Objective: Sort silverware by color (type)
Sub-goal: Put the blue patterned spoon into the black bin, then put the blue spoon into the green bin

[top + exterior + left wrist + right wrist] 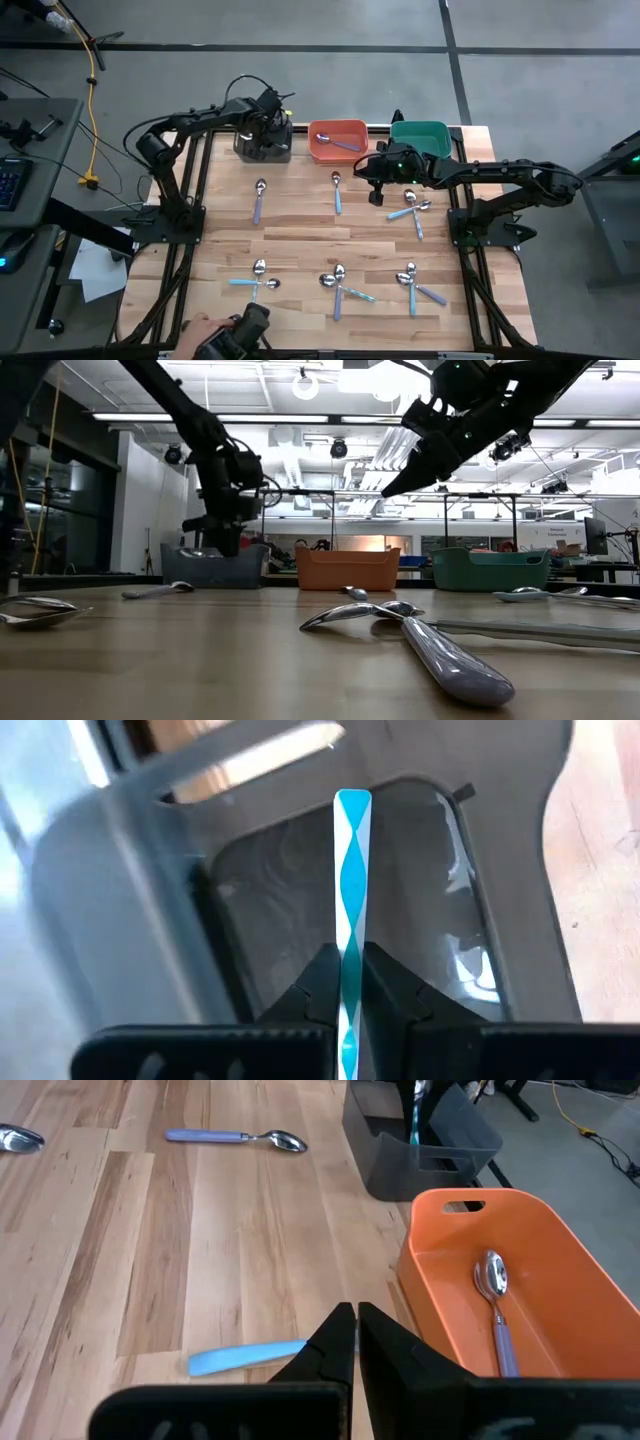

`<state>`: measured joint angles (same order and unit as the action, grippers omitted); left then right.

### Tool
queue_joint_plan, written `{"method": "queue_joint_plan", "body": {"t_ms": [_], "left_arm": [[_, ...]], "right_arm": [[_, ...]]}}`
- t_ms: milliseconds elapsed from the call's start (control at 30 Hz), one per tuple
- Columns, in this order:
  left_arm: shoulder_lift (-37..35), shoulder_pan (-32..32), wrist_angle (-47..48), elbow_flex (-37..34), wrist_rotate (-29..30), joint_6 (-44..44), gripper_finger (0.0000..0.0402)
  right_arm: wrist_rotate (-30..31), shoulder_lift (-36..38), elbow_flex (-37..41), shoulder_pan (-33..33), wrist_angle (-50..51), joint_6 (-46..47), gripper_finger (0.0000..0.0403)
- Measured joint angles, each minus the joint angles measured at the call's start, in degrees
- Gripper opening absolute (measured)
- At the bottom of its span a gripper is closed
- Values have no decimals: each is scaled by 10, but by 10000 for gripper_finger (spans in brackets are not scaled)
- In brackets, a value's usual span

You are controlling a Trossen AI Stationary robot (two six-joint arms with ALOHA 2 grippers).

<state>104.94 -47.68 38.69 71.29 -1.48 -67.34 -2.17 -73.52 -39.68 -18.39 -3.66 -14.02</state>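
Tabletop (300, 250): wood slats, three bins in a row along the far edge, grey bin (262, 146) on the left, orange bin (338, 140) in the middle, teal bin (420, 135) on the right.

Left arm reaches over the grey bin. Left gripper (350, 982) is clamped on a light-blue spoon handle (351, 870); the handle points down into the grey bin, bowl hidden behind the fingers. The bin floor looks bare in the left wrist view.

Right arm stretches across from the right side. Right gripper (355, 1342) hangs above the tabletop, just in front of the gap between the orange and teal bins. Its fingers are pressed together with nothing between them. In the right wrist view a light-blue handle (245, 1358) lies on the wood just past the fingertips.

Orange bin holds one lavender spoon (495, 1305), bowl toward the grey bin.

Loose spoons on the tabletop:
- single, blue handle (259, 200), left of centre
- single, light blue (337, 192), centre
- crossed pair (412, 212) near the right gripper
- pair at near left (258, 275)
- pair at near centre (338, 285)
- pair at near right (412, 283)

A hand (205, 328) holding a dark device shows at the near edge.
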Motion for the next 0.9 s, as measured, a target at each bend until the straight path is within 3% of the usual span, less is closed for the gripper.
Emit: {"method": "queue_joint_plan", "body": {"t_ms": [267,467,633,733,900], "left_arm": [[33,0,-27,0,0,4,16],[35,2,-45,0,10,68,68],[20,16,-61,0,76,80,87],[-3,28,-61,0,80,114,76],[-69,58,-56,-27,22,191,16]], "right_arm": [[0,0,0,0,0,0,0],[0,0,0,0,0,-1,0],[0,0,0,0,0,-1,0],[3,0,0,0,0,-1,0],[46,0,0,2,2,5,0]]}}
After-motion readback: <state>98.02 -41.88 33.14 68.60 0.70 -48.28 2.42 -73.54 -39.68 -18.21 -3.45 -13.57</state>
